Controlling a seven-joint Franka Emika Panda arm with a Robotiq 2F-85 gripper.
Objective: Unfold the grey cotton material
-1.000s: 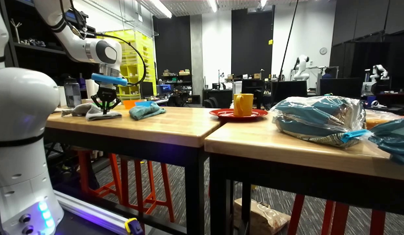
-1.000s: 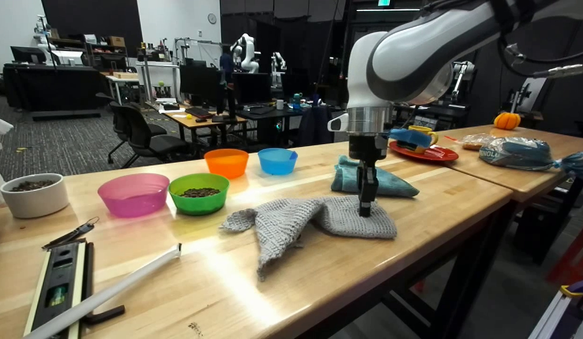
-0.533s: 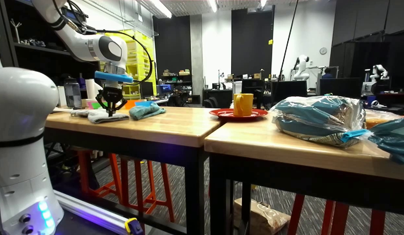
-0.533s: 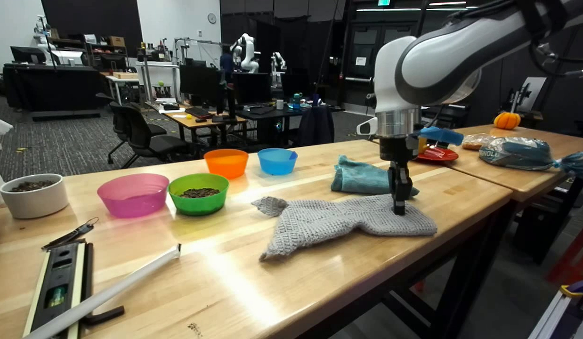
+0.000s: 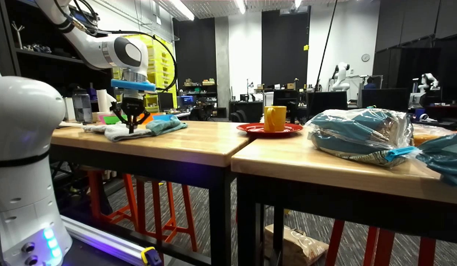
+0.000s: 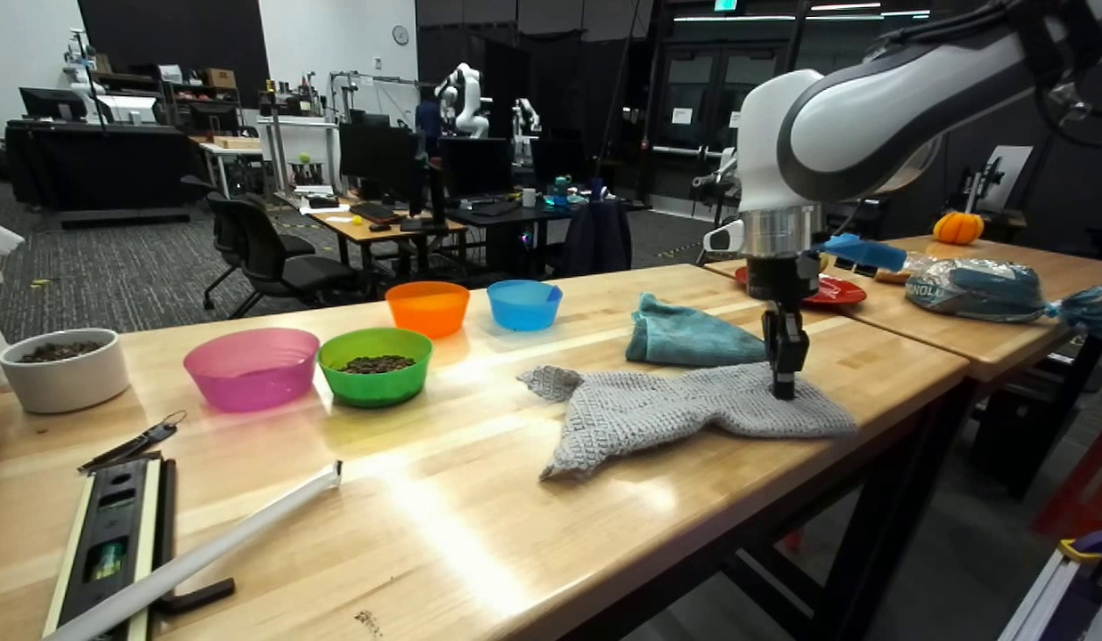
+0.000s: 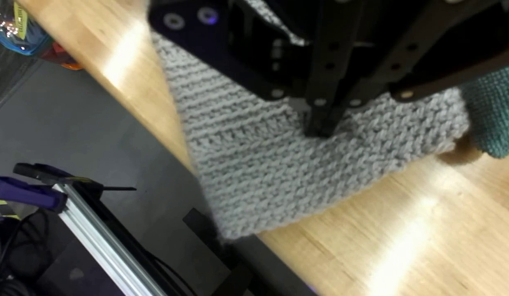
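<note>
On the wooden table (image 6: 337,570), at its long edge: grey knitted cloth (image 6: 644,414), one, twisted and bunched at one end, flatter at the other. In the wrist view a corner of the flatter end reaches out past the edge, over the floor (image 7: 114,135). Just beside it, on the side away from that edge: teal cloth (image 6: 689,338), one, folded; whether the two touch cannot be told. Open room: a broad stretch of bare wood between the bunched end and a white tube (image 6: 239,527) crossing a level (image 6: 110,530); a further stretch between the teal cloth and a red plate (image 5: 252,130) under a yellow mug (image 5: 281,118). Toward the opposite edge, apart from the grey cloth: orange bowl (image 6: 428,316); blue bowl (image 6: 524,310); green bowl (image 6: 373,390) holding dark pellets (image 6: 379,364); pink bowl (image 6: 248,387). Claw (image 6: 784,388), one: pointing straight down in both exterior views, fingers pressed together, tips touching the top of the grey cloth. Whether any of the weave is pinched between them cannot be told. Cloth relative to claw: beneath the tips and spread around them; bunched end well apart, outer corner near.
</note>
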